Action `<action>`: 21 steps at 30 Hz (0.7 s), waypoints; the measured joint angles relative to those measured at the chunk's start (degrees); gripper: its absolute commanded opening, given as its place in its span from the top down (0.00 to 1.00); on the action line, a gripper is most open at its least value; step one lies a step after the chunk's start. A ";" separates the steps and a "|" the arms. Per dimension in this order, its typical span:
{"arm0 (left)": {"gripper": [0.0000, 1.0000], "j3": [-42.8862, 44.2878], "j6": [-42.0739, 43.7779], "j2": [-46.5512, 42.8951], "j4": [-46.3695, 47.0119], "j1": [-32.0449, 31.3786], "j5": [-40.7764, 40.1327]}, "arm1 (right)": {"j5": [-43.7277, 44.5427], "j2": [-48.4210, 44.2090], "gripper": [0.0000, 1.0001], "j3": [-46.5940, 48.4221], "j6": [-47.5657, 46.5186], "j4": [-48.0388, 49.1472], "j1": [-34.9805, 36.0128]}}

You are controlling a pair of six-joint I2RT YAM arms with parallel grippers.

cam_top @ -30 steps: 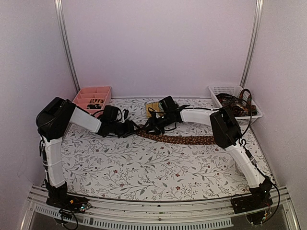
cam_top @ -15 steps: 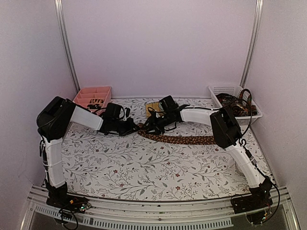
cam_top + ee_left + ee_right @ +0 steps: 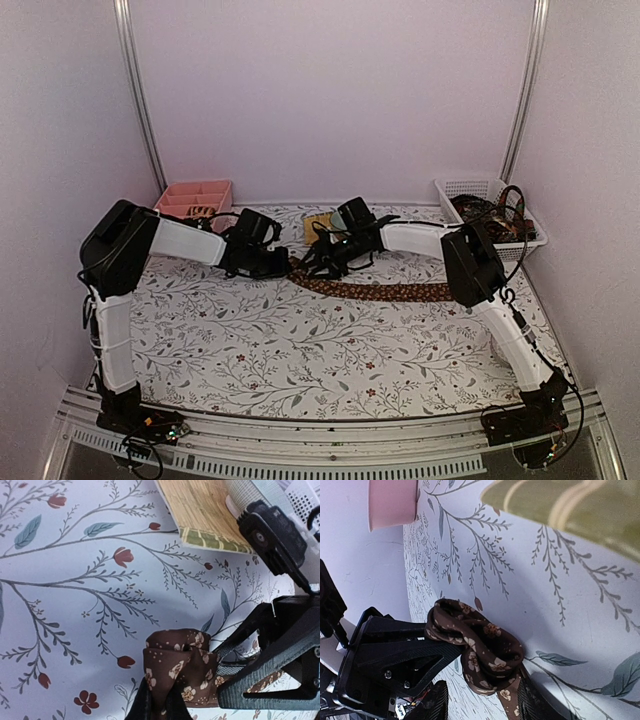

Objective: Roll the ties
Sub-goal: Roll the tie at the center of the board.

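A long dark brown fabric necktie with a pale flower print [image 3: 380,291] lay across the middle of the worktop [image 3: 300,350], which was covered in a white cloth printed with leafy twigs and red blossoms. Its length ran flat from the right arm's elbow leftward to the centre, where both arms met. There the end of the necktie was doubled over into a loose, bunched fold, not a tight roll.

The left claw [image 3: 156,706] was closed on that fold, pinching the fabric between its dark fingers and holding it just above the cloth. The right claw [image 3: 485,702] stood close against it from the other side, its two fingers apart and straddling the strip just behind the fold; it was open and clamped nothing.

A yellowish woven mat with a green edge [image 3: 318,222] lay just behind the two claws. A pink plastic tray with compartments [image 3: 193,197] sat at the far left corner, and a white plastic basket [image 3: 490,190] holding more dark fabric stood at the far right, both well apart from the necktie.
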 measured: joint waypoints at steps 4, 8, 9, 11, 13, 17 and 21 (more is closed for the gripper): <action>0.99 0.04 1.49 -0.42 -0.81 -1.11 -2.51 | -0.61 0.00 0.52 0.00 0.00 0.00 -0.37; 0.99 0.11 3.02 -0.72 -2.01 -1.70 -5.07 | -1.25 0.00 0.51 -0.13 0.04 0.04 -0.55; 0.99 0.11 3.34 -0.76 -2.19 -1.88 -5.44 | -1.42 0.00 0.48 -0.22 0.04 0.17 -0.59; 0.96 0.11 3.85 -0.81 -2.25 -2.10 -5.79 | -1.44 -0.02 0.42 -0.22 -0.44 0.28 -0.70; 0.93 0.11 3.91 -0.81 -2.21 -2.01 -5.68 | -1.25 -0.02 0.38 0.11 -2.21 0.15 -0.74; 0.90 -0.94 3.39 -1.33 -1.25 -1.31 -4.04 | 0.72 -0.22 0.27 0.68 -11.52 -0.50 -0.81; 0.88 -2.84 2.56 -2.40 0.24 -0.04 -1.99 | 4.92 -3.67 0.18 -3.50 -25.05 -0.13 -0.63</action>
